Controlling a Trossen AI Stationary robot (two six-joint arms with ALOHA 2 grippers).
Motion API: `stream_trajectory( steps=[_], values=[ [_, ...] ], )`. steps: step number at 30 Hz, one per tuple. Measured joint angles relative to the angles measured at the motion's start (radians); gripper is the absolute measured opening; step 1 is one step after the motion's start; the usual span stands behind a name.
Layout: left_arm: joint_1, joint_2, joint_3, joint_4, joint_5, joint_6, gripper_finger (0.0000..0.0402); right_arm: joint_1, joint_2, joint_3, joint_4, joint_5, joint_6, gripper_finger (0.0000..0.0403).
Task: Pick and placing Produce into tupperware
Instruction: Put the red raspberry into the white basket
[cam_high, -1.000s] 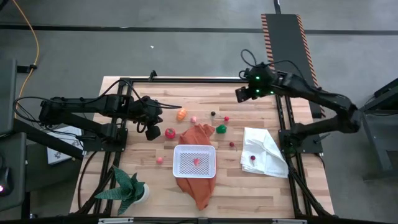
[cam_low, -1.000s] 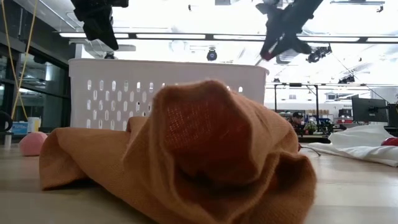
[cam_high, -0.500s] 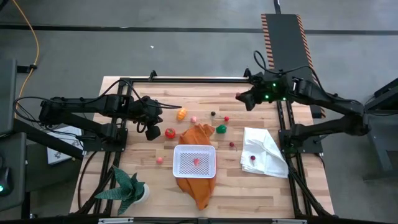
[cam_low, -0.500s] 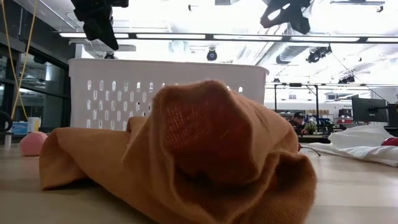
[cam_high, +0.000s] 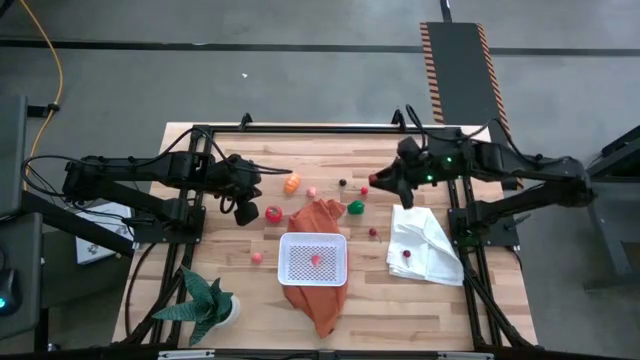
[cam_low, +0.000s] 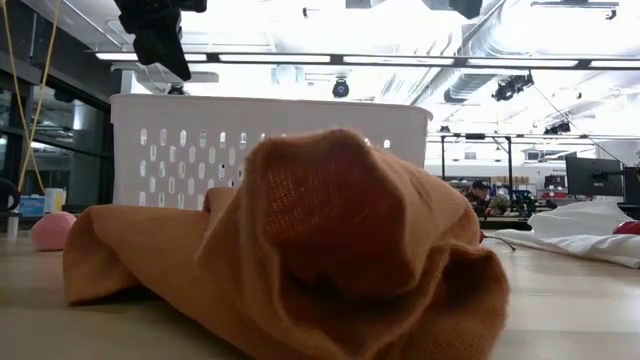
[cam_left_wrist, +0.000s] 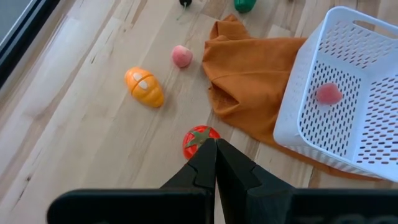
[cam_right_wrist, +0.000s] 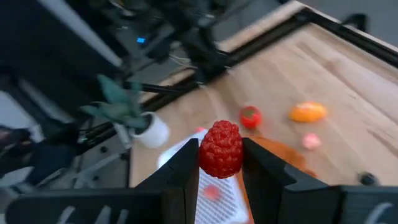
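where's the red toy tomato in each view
High view: the red toy tomato lies on the wood beside the shut left hand, left of the orange cloth.
Low view: not in it.
Left wrist view: tomato just past the left hand's fingertips.
Right wrist view: small tomato beyond the held raspberry.
Shared landmark: the orange cloth.

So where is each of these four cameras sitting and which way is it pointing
High view: overhead, straight down on the table; both arms show.
Low view: table height, facing the orange cloth and white basket; part of an arm shows above.
Left wrist view: on the left arm, looking down past its shut left gripper at the tomato.
Right wrist view: on the right arm, over the right gripper holding a raspberry.
Shared: the tomato shows in both wrist views.
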Motion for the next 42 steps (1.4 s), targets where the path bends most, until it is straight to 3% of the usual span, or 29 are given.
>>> stream_trajectory(
  steps=[12,21,30,35,42],
  values=[
    [0.000,0.000,0.000,0.001,0.057,-0.029,0.0001,0.165,0.022,0.000,0.141,0.028,0.000,0.0087],
    [0.000,0.000,0.000,0.001,0.138,-0.030,0.0001,0.201,0.133,0.000,0.197,0.025,0.001,0.0087],
    [0.000,0.000,0.000,0.001,0.294,-0.028,0.0001,0.206,0.216,0.003,0.225,0.019,0.037,0.0087],
    [0.000,-0.003,0.000,-0.002,0.362,-0.029,0.0001,0.209,0.286,0.091,0.185,0.018,0.023,0.0087],
    [0.000,-0.044,0.000,-0.021,0.446,-0.026,0.0001,0.215,0.407,0.248,-0.022,0.015,-0.005,0.0087]
  ],
)
